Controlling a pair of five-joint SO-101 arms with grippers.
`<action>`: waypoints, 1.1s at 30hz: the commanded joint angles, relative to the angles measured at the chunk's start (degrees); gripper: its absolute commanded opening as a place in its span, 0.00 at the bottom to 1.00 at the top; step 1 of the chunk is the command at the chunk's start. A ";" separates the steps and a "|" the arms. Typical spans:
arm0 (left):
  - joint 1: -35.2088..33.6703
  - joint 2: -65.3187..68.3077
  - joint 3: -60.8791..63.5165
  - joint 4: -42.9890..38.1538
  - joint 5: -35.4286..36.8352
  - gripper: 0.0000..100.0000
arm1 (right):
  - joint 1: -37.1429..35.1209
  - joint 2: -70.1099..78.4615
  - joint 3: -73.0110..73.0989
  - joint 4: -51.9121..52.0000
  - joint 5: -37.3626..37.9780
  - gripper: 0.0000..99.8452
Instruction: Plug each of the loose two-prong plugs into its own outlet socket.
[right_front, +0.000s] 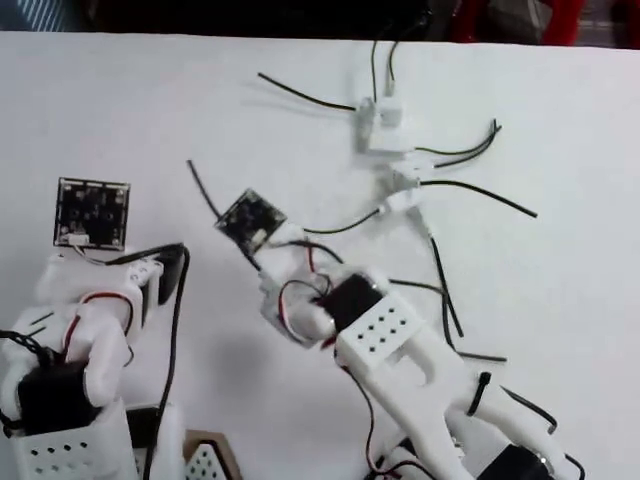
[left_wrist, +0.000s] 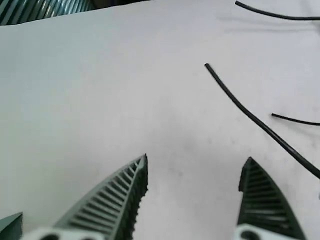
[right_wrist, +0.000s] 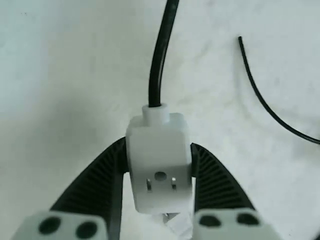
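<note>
White plastic, the connector (right_wrist: 158, 172) sits clamped between the fingers (right_wrist: 100, 185) of the right gripper (right_wrist: 159, 148), which has closed in on its two flanks as far as the body allows. Its long axis runs in line with the gripper. The cable (right_wrist: 161, 60) leaves the far end and trails away over the table (right_front: 120, 110), while the face with two small marks and a round dot looks back toward the wrist. Whether those marks are slots or prongs I cannot tell.

In the high view the other white pieces lie in a cluster (right_front: 398, 178) toward the far edge, well apart from this gripper. The right arm is much the nearer of the two. My reading is that the marked face does not look toward the cluster, so the next move probably calls for a turn of the wrist before any approach.

The left gripper (left_wrist: 196, 161) is spread wide with nothing in it, above bare table.

The surface is flat, matte white, strewn with thin black wires (right_front: 470, 190) that could snag a dragged cable. Behind the far edge the room is dark, with something red at one corner
</note>
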 joint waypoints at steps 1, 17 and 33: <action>0.57 -1.45 -2.73 2.02 -3.25 0.30 | -1.71 -2.51 0.00 0.13 -0.62 0.24; 0.57 -1.45 -2.29 6.59 -6.24 0.30 | 15.69 -11.74 6.15 21.49 -23.47 0.16; 0.75 -1.19 -2.29 6.24 -3.16 0.29 | 21.67 -2.15 4.57 19.82 -33.41 0.16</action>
